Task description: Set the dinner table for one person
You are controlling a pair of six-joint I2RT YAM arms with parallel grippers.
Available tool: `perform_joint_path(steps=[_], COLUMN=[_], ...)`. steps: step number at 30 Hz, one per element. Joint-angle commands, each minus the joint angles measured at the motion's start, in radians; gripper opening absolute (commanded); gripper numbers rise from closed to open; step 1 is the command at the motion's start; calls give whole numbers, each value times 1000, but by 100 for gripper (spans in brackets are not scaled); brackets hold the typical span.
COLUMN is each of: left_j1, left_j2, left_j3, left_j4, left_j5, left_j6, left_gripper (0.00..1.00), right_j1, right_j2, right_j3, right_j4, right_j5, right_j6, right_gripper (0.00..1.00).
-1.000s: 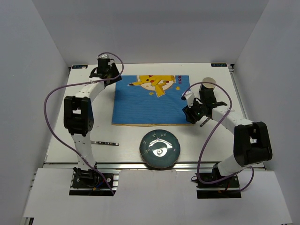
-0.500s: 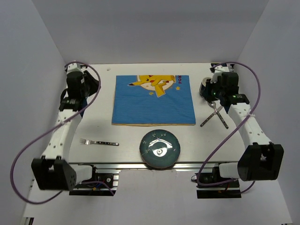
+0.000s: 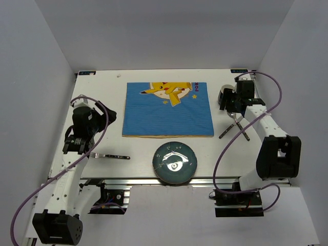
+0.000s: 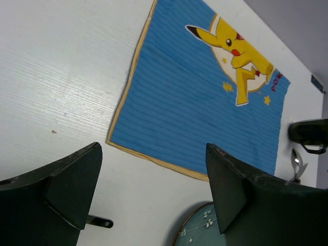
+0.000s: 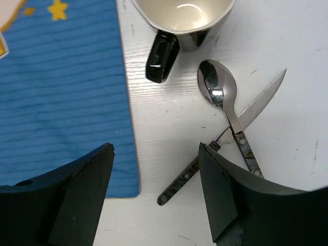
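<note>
My left gripper (image 3: 107, 117) points toward the placemat, nearer level than down, jaws spread wide, the left arm folded with its elbow swung low and back past my base. My right gripper (image 3: 233, 100) reaches far forward on a stretched forearm, elbow bent out to the right, jaws likewise wide apart.

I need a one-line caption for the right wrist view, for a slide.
Open right gripper above a spoon crossing a knife, beside a mug and blue placemat.
</note>
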Motion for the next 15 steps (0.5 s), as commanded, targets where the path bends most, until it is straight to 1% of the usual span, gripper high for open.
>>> perform_joint_path(steps=[1,5,13,15], left_j1=[-1,-1,-1,-1], left_j2=[-39,-25,-12,-6], left_j3=[20,33,28,34], left_j4=[3,-5,-5,-14], left_j5=[3,7,7,3], left_j6=[-22,-21,-28,-25], left_gripper=[91,92,93,95], right_j1=[-3,-5,-5,-5], right_j2=[68,160,350,396], right_j3=[80,139,274,310], right_j4=[49,75,118,122], right_j5=[66,63,94,120], right_j6=[48,70,90,100], right_gripper=[71,69,68,65])
